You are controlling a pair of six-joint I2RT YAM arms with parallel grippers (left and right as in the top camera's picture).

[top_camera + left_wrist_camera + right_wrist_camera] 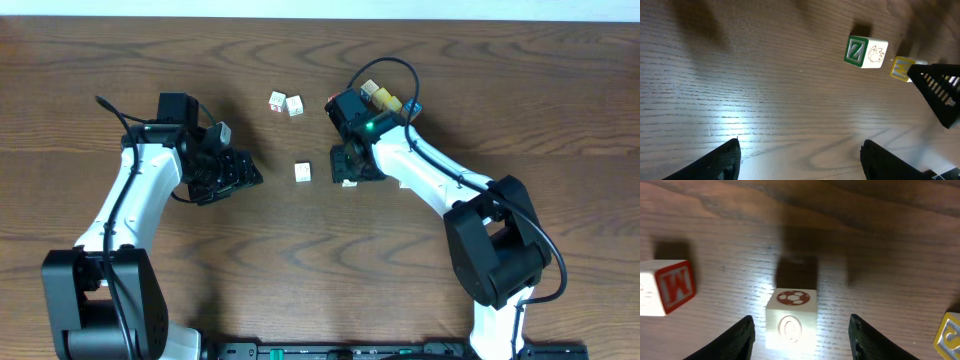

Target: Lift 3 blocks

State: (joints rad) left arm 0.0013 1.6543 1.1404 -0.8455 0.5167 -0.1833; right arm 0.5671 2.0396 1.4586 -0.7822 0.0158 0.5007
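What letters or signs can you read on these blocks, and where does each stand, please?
"Z", green: Z block, left wrist view.
"M", red: red-faced block, right wrist view.
Yellow letters on the half-hidden block and the edge block: unreadable.
Centre block: football picture; faint mark unreadable.

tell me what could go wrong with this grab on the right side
1. The right gripper stands open astride the soccer-ball block, but the block sits off-centre, nearer the finger on the picture's left. Closing may shove or twist it instead of pinching it squarely.
2. The green Z block lies close beside the right gripper. If the open left gripper reaches for it now, the two arms could bump.
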